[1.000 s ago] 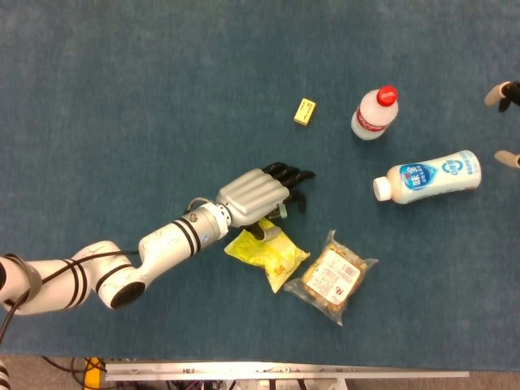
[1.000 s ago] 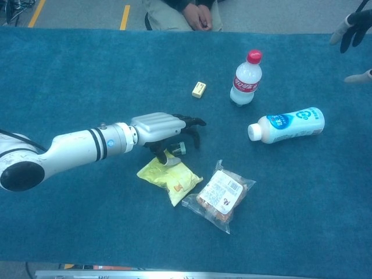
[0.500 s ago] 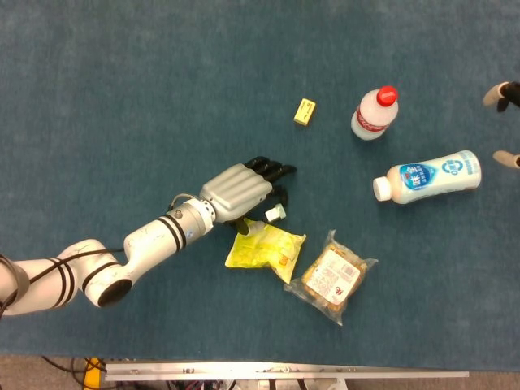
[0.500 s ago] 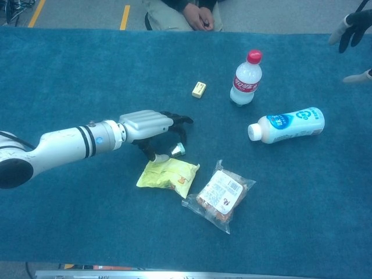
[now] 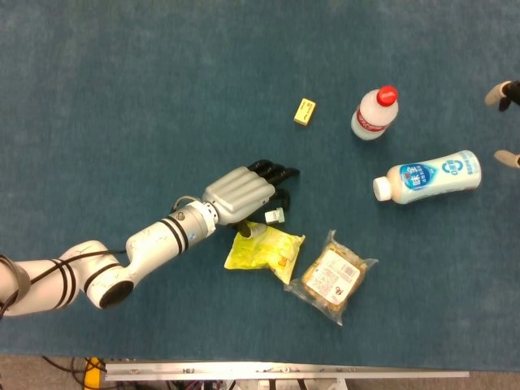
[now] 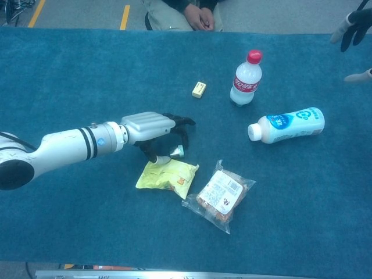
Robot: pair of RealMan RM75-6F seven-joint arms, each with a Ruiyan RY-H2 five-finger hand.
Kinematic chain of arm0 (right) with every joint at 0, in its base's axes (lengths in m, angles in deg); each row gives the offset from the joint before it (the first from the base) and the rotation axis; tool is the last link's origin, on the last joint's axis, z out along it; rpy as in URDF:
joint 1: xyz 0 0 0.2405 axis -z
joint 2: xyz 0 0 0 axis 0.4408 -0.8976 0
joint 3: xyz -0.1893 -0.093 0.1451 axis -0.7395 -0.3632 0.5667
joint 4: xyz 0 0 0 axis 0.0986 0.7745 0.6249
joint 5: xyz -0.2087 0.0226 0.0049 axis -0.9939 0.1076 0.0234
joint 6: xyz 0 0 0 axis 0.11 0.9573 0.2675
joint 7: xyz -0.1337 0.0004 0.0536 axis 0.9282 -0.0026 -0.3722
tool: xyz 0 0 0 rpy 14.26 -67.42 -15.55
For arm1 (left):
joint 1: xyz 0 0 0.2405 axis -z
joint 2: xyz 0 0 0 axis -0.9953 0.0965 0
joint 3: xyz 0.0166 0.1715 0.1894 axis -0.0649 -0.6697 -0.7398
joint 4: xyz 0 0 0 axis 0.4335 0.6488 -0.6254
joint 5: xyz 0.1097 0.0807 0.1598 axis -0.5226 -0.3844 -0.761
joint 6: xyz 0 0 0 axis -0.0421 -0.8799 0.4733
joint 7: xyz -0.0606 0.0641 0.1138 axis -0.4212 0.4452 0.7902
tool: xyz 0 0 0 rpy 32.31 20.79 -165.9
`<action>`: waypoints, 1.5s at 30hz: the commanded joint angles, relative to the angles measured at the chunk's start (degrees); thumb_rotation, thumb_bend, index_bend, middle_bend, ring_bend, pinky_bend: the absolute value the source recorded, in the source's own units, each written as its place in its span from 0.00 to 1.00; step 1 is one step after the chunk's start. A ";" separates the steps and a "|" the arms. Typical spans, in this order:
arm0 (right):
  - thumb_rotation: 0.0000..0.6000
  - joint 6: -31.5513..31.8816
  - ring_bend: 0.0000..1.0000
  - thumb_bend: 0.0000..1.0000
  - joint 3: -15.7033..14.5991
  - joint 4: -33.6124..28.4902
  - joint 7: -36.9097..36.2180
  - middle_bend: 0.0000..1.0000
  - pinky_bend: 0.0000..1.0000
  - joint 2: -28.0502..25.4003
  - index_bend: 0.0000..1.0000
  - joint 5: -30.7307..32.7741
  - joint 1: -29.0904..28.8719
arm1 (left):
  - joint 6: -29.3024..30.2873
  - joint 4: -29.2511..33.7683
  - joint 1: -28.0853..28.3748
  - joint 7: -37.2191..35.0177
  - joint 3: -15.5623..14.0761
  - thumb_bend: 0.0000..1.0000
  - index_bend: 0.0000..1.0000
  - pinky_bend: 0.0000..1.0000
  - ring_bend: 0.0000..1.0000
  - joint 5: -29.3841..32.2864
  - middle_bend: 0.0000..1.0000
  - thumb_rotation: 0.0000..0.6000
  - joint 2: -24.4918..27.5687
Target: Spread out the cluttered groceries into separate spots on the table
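Near the middle of the blue surface: left hand, back up, dark fingers curled down over a small pale cap-like item. Cannot tell from either view whether pinched or merely touched. Just below it, yellow snack packet, top edge at the thumb. Touching or nearly touching the packet's right corner, clear bag of pastries. Well apart, toward the upper right: white milk bottle on its side, water bottle with red cap upright, small yellow block alone to its left.

From the head view, straight down: layout plain, gaps between groceries easy to judge, right hand only as pale and dark tips cut by the right edge.

From the chest view, lower and slanted: space under the left hand's curled fingers visible, small item beneath the tips, just above the packet. Right hand raised above the surface, fingers apart, nothing seen in them. Beyond the far edge, a seated person's clasped hands and a yellow floor line, both missing from the head view.
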 commanded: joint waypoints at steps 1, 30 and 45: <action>1.00 0.10 0.40 0.00 0.03 0.05 -0.08 0.48 0.53 0.01 0.38 0.00 0.07 | -0.08 -0.22 0.03 0.04 0.05 0.36 0.33 0.04 0.00 0.10 0.01 1.00 -0.17; 1.00 0.89 0.40 0.00 0.32 0.33 -1.23 0.48 0.53 0.54 0.38 -0.84 0.36 | 2.14 5.46 -1.02 1.60 1.21 0.36 0.38 0.04 0.00 1.34 0.04 1.00 6.98; 1.00 0.77 0.40 0.00 0.24 -0.59 -0.24 0.48 0.53 1.64 0.38 -1.95 -0.26 | 7.88 12.74 -8.41 3.93 -3.62 0.36 0.38 0.04 0.00 2.02 0.04 1.00 20.55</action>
